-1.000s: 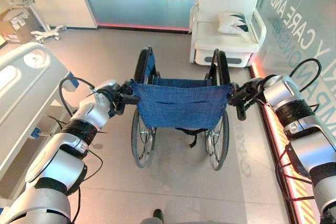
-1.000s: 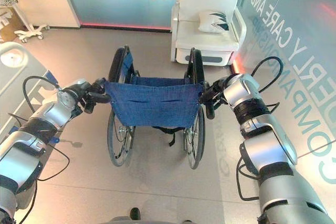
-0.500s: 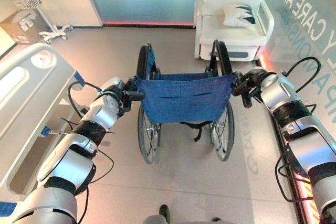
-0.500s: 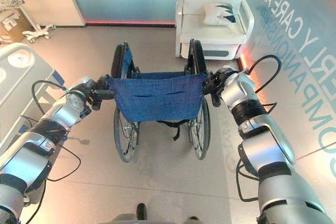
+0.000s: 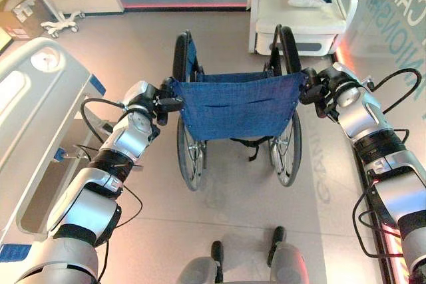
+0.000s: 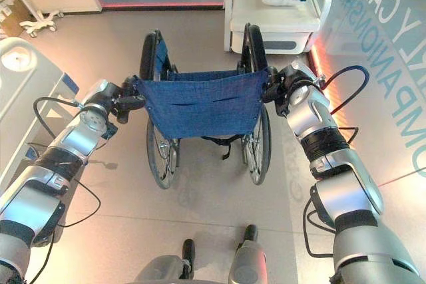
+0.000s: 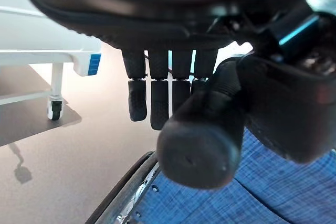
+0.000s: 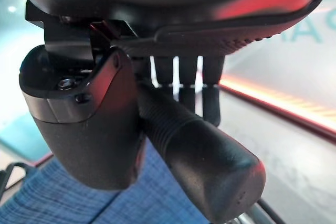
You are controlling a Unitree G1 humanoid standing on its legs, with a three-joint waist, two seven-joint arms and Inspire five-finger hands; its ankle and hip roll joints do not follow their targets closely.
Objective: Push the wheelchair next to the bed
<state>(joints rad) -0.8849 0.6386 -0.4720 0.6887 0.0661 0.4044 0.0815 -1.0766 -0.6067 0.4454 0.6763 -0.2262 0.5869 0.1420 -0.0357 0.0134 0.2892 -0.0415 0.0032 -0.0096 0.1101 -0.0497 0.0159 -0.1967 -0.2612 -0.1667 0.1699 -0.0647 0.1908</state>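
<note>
Blue woven cloth wheelchair back [image 5: 236,104]

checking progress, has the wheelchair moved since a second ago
Yes. The wheelchair has rolled forward, toward the white armchair: the floor gap between them has shrunk. Left hand and right hand grip its handles.

Silver-grey segmented arms, black joint bands, dark hands, ridged black fingers [image 7: 159,103].

large pale lettering on glass wall [image 6: 393,64], cropped, possibly "companion"
</note>
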